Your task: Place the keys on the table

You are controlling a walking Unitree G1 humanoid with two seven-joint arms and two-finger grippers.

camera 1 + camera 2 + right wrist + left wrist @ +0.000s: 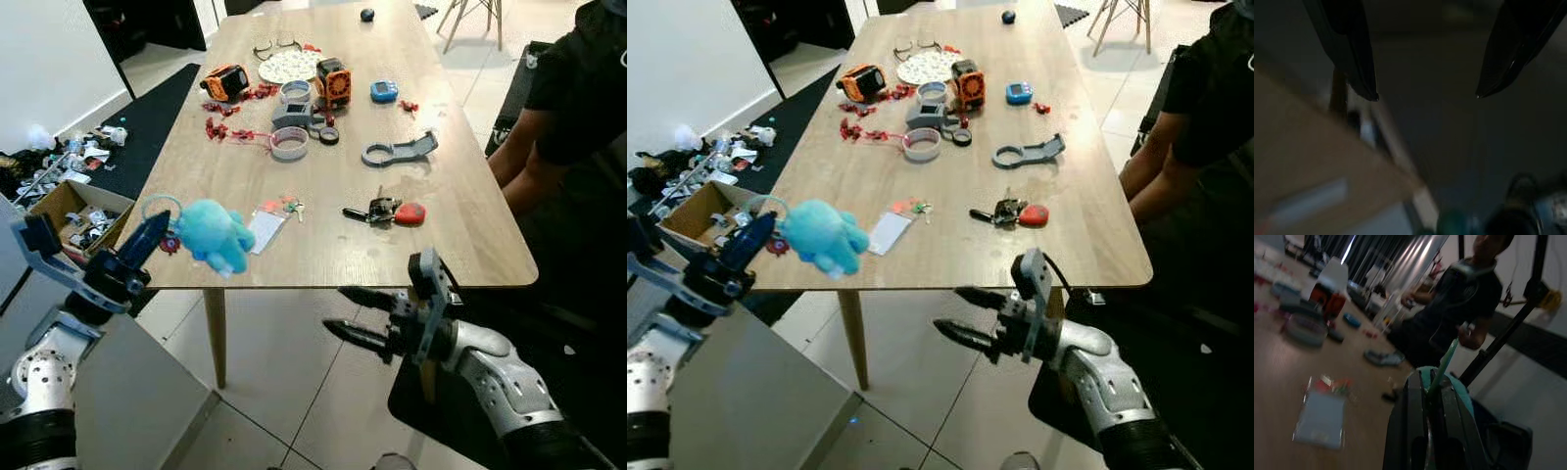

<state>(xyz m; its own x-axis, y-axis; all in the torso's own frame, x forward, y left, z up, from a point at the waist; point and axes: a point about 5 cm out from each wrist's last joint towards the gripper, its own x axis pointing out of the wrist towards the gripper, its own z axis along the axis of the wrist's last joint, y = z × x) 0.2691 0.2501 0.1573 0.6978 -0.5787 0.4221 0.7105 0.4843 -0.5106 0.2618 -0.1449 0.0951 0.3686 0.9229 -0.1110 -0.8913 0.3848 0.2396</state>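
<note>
A blue plush keychain [216, 235] on a pale teal ring [160, 206] hangs at the near left edge of the wooden table [343, 255]. My left gripper [157, 227] is shut on that ring; in the left wrist view the ring strap [1444, 367] rises from between the closed fingers [1410, 421]. A small red piece [168, 244] dangles beside the plush. My right gripper [335, 309] stands open below the table's near edge, over the floor, holding nothing.
The table holds a black key bunch with a red tag [384, 211], a white card with small keys [266, 227], tape rolls [289, 143], orange gadgets [333, 82] and a grey tool [400, 151]. A person in black [568, 108] sits at the right. A cardboard box [73, 211] stands left.
</note>
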